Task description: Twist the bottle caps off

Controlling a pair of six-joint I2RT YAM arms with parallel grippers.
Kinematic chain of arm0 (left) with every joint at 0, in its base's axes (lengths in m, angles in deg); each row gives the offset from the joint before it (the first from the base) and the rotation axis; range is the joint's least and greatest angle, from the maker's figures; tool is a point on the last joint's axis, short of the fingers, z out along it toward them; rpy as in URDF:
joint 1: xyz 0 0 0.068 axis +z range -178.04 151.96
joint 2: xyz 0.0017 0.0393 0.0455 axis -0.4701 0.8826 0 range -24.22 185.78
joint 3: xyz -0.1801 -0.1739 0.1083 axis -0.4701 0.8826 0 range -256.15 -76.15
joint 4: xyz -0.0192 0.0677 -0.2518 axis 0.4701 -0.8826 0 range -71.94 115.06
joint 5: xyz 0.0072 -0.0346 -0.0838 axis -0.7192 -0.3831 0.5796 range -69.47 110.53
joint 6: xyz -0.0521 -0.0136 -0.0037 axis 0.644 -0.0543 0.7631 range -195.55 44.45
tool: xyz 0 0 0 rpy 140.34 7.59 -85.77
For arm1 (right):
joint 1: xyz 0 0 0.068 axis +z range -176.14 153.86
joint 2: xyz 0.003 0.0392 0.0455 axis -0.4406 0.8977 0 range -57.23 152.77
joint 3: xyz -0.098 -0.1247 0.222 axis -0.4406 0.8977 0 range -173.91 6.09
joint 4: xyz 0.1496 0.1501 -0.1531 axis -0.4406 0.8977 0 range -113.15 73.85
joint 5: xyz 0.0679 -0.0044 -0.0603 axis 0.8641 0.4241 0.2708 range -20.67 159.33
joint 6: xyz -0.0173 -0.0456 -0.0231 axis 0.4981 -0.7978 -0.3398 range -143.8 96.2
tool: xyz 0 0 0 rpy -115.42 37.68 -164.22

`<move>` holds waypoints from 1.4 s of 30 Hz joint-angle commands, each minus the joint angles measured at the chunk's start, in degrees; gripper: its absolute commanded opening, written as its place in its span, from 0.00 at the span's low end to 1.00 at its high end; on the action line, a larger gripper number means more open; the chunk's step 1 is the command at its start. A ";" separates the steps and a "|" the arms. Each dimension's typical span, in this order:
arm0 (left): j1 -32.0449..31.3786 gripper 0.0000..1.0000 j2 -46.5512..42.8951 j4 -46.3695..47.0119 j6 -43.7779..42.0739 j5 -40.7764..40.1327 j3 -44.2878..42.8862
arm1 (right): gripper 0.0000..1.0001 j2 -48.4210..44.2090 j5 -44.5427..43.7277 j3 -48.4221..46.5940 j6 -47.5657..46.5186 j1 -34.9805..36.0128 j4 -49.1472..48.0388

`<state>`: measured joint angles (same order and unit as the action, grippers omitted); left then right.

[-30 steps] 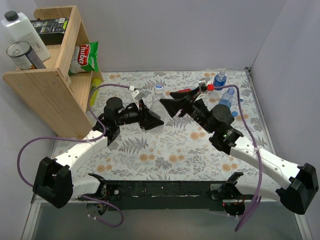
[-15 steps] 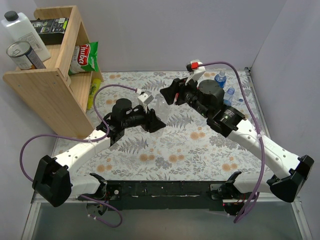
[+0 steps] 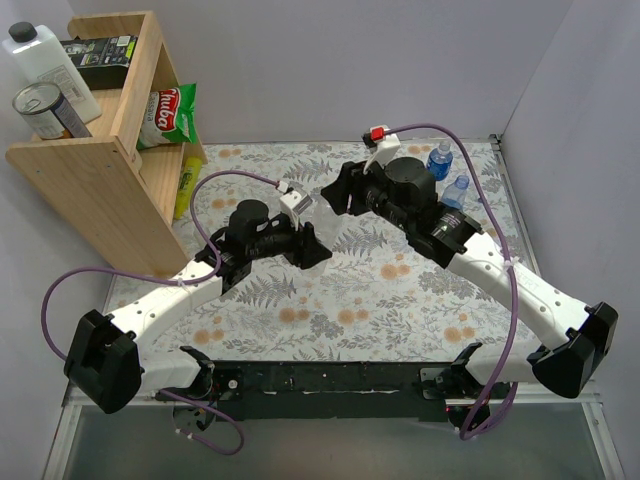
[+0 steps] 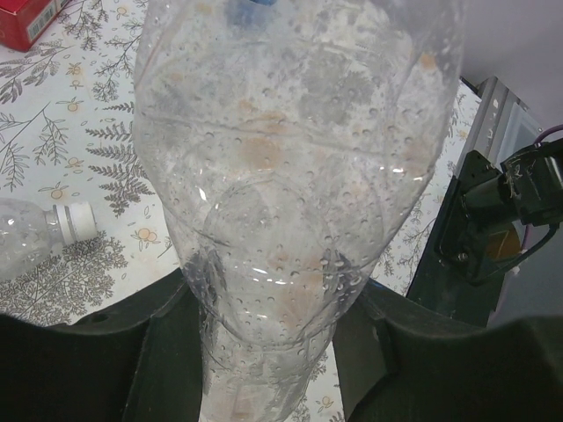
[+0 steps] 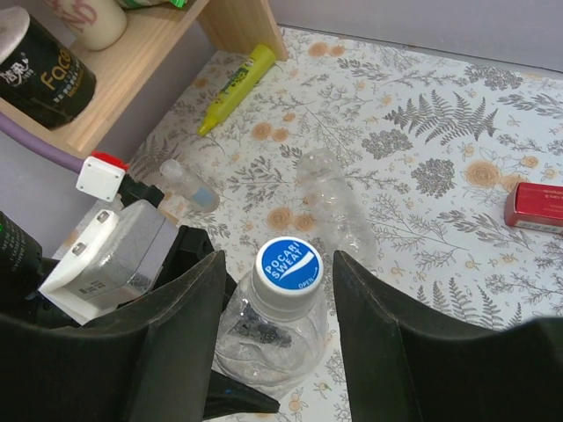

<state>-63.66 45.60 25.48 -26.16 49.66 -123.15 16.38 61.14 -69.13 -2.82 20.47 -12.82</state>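
My left gripper [image 4: 268,352] is shut on the lower body of a clear crinkly bottle [image 4: 290,158] and holds it upright; in the top view the left gripper [image 3: 308,246] is near the table's middle. The bottle's cap [image 5: 289,268] is white-rimmed with a blue "Pocari Sweat" top. My right gripper [image 5: 277,264] is open, with one finger on each side of the cap and a gap on both sides. In the top view the right gripper [image 3: 337,196] hides the cap.
A second clear bottle [image 5: 339,207] lies on the cloth, and another with a whitish cap [image 4: 75,220]. Two blue-labelled bottles [image 3: 440,158] stand at the back right. A red box [image 5: 532,207] is at the back, and a yellow tube [image 5: 233,75] and the wooden shelf [image 3: 90,150] are at the left.
My right arm has lowered and turned its open gripper, which now straddles the cap from above. My left gripper has moved slightly down with the bottle.
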 commanded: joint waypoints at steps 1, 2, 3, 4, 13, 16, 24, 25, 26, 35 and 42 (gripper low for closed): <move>-0.77 0.34 -1.44 -0.07 -1.57 -1.35 -2.65 | 0.58 -1.27 3.43 0.07 1.88 -0.99 -5.14; -0.86 0.34 -1.36 -0.07 -1.66 -1.52 -2.57 | 0.57 -1.10 3.70 0.07 2.14 -1.08 -5.23; -0.95 0.34 -1.44 -0.07 -1.75 -1.61 -2.65 | 0.57 -0.92 3.96 0.16 2.23 -1.26 -5.40; -1.03 0.34 -1.53 -0.16 -1.84 -1.79 -2.74 | 0.57 -0.74 4.40 0.34 2.32 -1.35 -5.58; -1.39 0.33 -1.71 -0.07 -2.19 -2.58 -2.74 | 0.54 -0.21 5.11 0.95 3.02 -2.31 -5.32; -1.39 0.33 -2.06 -0.07 -2.28 -2.93 -2.57 | 0.54 -0.13 4.58 1.39 3.37 -3.01 -4.79; -1.65 0.33 -1.97 -0.08 -2.45 -3.11 -2.57 | 0.53 -0.65 5.98 3.24 4.34 -4.60 -5.84; -1.65 0.33 -2.06 -0.07 -2.45 -3.11 -2.65 | 0.52 -0.57 6.77 3.41 4.43 -4.60 -6.28; -1.65 0.33 -2.06 -0.07 -2.45 -3.20 -2.57 | 0.51 -0.57 7.13 3.41 4.60 -4.77 -6.46; -1.74 0.33 -2.06 -0.07 -2.45 -3.37 -2.65 | 0.01 -2.06 11.87 6.31 5.75 -5.91 -11.54; -1.74 0.34 -3.99 2.20 -1.31 1.98 -1.78 | 0.01 -4.87 26.10 11.93 8.38 -10.04 -22.69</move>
<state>-65.10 45.32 23.69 -27.74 47.54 -123.67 14.52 76.73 -59.84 3.30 12.51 -25.59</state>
